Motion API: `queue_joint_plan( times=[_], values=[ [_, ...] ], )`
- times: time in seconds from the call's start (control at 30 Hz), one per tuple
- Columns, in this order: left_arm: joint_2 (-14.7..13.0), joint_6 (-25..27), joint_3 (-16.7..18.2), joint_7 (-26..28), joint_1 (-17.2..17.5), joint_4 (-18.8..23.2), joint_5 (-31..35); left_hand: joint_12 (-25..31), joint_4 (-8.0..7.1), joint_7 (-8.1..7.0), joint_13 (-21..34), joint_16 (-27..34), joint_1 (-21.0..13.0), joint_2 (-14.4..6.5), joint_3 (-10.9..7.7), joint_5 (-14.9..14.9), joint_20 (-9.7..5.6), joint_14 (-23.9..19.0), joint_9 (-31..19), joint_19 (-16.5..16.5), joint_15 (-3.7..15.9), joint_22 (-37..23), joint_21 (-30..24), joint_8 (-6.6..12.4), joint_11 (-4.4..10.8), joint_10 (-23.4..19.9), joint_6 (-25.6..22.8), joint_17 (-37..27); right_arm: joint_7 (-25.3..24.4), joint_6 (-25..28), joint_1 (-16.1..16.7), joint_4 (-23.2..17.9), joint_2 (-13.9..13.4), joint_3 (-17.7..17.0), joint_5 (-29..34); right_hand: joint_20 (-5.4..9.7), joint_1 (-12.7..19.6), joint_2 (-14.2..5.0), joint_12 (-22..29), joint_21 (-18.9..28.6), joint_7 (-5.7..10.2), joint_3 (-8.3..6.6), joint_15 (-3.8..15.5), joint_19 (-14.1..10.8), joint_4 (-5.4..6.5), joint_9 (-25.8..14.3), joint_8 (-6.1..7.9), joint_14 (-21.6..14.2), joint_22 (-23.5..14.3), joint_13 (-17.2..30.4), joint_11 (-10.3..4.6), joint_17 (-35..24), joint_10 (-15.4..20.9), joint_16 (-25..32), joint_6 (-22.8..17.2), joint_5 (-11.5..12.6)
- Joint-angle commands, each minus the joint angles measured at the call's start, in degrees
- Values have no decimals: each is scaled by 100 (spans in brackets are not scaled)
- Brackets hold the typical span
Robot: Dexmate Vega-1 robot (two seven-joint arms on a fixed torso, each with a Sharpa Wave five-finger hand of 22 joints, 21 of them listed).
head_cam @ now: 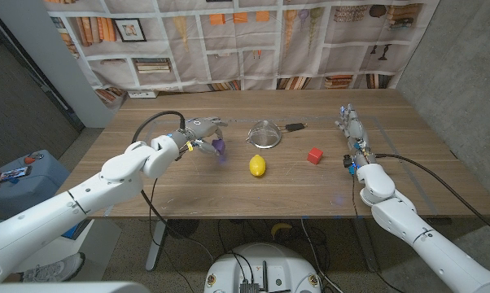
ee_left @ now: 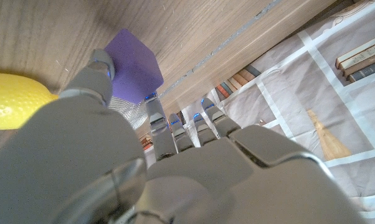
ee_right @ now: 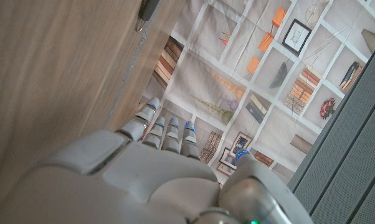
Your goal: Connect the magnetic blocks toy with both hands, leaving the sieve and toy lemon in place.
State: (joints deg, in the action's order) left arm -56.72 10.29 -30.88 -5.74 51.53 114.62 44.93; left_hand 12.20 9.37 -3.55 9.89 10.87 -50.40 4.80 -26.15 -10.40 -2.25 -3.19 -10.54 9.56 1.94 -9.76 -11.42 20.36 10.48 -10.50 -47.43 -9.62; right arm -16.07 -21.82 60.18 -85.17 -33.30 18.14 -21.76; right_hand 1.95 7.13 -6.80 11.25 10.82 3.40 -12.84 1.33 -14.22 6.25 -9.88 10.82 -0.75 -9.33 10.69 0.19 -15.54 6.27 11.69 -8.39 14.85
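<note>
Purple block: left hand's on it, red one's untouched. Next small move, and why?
Probably bring the right hand in to the red block. The left hand already grips the purple block beside the toy lemon, while the right hand waits at the table's right side, holding nothing, apart from the red block.

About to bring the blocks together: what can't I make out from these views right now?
- Purple block: head view blurs it, and the left hand covers the grip.
- Red block: too small to show its magnet faces.
- Sieve: mesh behind the left fingers.
</note>
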Motion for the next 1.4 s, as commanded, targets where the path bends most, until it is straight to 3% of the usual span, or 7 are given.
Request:
queue_joint_plan(
  times=[0.03,0.6,1.17,1.4],
  values=[
    [160,200,-4,47,-72,54,-137,-16,-6,-158,10,-27,-11,-90,13,-21,-97,-48,-24,31,321,-6,-15,4,-2,-65,-551,-11,100,-70,-60,-28,-415,35,534,2,146,-53,41,25,15,-37,34,-53,-56,-18,49,-65,-20,3,-1,8,79,54,-118,27],
    [497,524,34,448,13,182,-390,-38,-16,-170,11,-34,9,-131,44,-28,-107,-68,-29,31,345,-8,4,-37,8,-97,-586,-11,352,593,-4,-637,-1189,112,1193,-8,242,29,42,25,41,-74,52,-112,-173,-20,49,-125,-19,7,5,65,137,52,-192,2],
    [875,940,176,962,206,227,-1262,-41,-23,-165,11,-29,24,-184,69,-39,-96,-123,-34,54,330,-10,9,-95,16,-169,-576,-11,422,346,-25,-709,-1688,146,1968,-41,334,90,29,12,256,-120,66,-143,-301,-23,52,-212,-20,9,-55,120,166,62,-319,-46],
    [973,927,212,1221,206,187,-1595,-46,-21,-171,12,-32,26,-202,80,-44,-81,-134,-36,65,305,-11,10,-121,7,-191,-571,-11,583,425,-98,-871,-2037,140,2395,-57,361,116,-7,3,367,-136,55,-141,-354,-24,2,-206,-21,10,-105,140,89,53,-232,-75]
  ],
)
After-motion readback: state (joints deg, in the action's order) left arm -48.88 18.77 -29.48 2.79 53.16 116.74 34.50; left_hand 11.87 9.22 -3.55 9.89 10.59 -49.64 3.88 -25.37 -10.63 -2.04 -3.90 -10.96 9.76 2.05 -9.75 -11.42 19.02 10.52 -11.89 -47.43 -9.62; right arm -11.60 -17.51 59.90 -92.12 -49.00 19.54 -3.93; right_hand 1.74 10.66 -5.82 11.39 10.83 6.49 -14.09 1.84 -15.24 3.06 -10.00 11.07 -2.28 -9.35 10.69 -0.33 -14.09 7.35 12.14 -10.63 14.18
